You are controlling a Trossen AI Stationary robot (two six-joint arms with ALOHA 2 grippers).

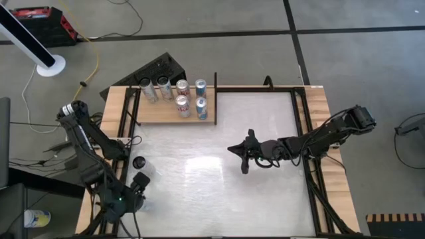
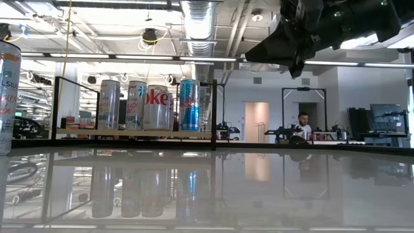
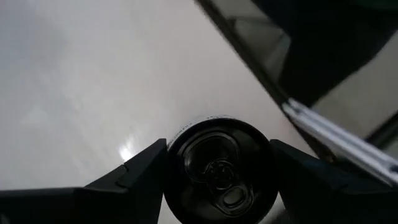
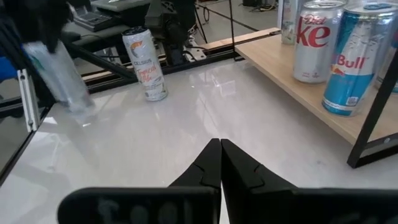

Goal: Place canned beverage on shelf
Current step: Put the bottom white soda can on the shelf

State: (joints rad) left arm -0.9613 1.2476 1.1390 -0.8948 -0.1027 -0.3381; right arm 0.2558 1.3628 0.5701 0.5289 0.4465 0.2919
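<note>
Straddling a black-topped can [image 3: 219, 169] at the frame's lower left, the left hand [image 1: 138, 186] is closed on it. Upper centre, the shelf [image 1: 174, 110] holds six cans. Centre-right, the right hand [image 1: 240, 150] hangs closed and empty above the table [image 1: 219, 186].

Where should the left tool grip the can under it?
Grip the can on its round side wall below the rim, coming from straight above: it is held above the table, lid facing up, and the left tool has its fingers on opposite sides of it.
</note>
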